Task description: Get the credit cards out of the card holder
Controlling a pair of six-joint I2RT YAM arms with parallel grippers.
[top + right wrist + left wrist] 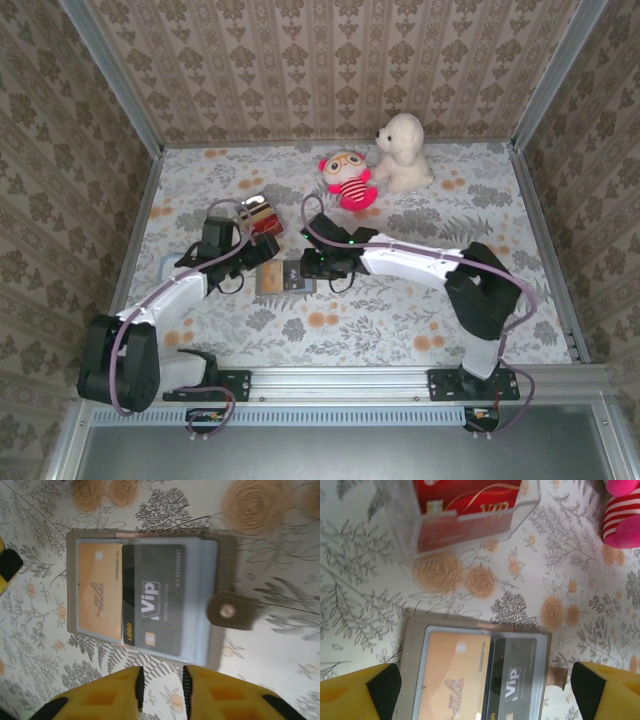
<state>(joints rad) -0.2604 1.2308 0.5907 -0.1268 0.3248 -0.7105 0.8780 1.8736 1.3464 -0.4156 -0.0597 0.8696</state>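
Note:
The card holder lies open and flat on the floral tabletop between my two grippers. In the left wrist view the card holder shows a gold-brown card and a dark "Vip" card under its clear sleeves. My left gripper hangs over its far left corner, open wide, touching nothing. The right wrist view shows the card holder, gold card, dark card and round snap tab. Just short of the holder's edge, my right gripper has only a narrow gap, with nothing in it.
A clear plastic box holding a red card stands just beyond the holder, also the clear box in the top view. A pink striped plush and a white plush dog sit at the back. Walls enclose the table.

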